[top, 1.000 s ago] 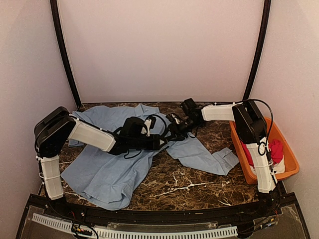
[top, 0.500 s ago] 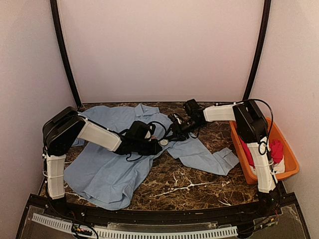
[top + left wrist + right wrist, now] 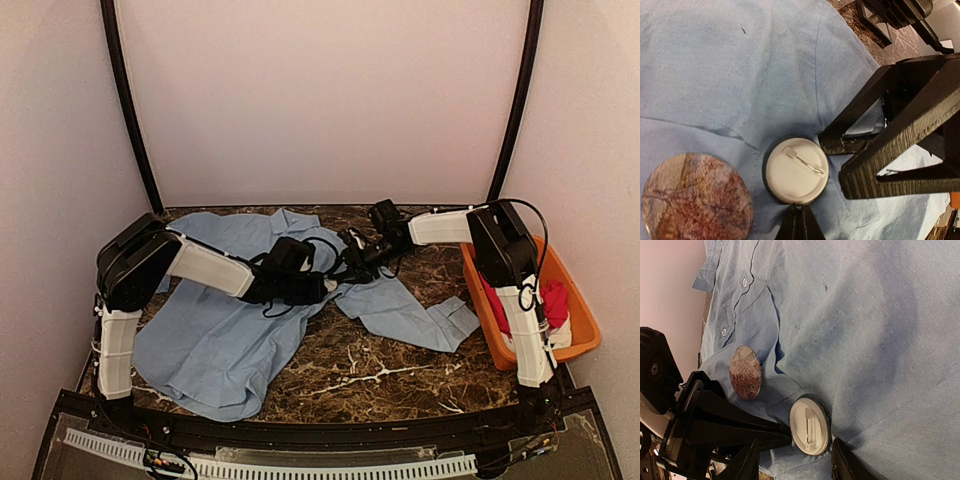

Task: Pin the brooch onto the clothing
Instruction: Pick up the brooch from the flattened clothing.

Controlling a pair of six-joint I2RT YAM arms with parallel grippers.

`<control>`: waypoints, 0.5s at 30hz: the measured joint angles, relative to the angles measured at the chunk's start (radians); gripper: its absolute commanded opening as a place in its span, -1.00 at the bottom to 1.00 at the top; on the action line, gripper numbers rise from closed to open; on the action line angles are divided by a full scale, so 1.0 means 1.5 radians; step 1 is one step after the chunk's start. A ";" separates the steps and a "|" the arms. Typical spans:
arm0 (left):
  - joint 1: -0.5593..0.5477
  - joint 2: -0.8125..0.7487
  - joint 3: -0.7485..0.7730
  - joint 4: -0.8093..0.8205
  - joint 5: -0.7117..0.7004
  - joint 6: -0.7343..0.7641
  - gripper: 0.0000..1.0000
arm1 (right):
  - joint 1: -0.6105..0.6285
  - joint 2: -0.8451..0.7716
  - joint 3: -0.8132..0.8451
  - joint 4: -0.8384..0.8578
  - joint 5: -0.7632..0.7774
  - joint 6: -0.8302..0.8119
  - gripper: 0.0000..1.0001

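Two brooches on the one shirt [image 3: 220,340], mid-counter [image 3: 380,365]: white brooch [image 3: 796,171] pin-side up, marbled brooch [image 3: 696,197] face up just beside it. Left claw [image 3: 800,212] jaws together, tips at the white brooch's rim; can't tell if it's pinched. Right claw [image 3: 795,452] jaws apart, both tips beside that brooch's rim, crowding it. One orange bin [image 3: 585,310] far right, one red garment [image 3: 553,297] inside.

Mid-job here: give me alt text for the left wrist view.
A white brooch lies pin-side up on the blue shirt, the left hand closed at its bottom rim. The open right hand reaches in from the right; a reddish marbled badge lies lower left.
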 measured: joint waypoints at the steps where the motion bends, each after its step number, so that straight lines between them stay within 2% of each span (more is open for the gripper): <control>1: 0.000 0.005 0.008 -0.002 -0.001 0.000 -0.91 | 0.001 0.000 0.000 0.001 0.000 0.000 -0.05; 4: 0.000 0.018 0.025 -0.004 -0.001 -0.003 -0.98 | 0.001 0.000 0.000 0.001 -0.001 0.002 -0.06; 15: 0.001 0.027 0.027 0.015 0.017 -0.023 -0.99 | 0.001 0.002 -0.007 0.027 -0.030 0.027 -0.06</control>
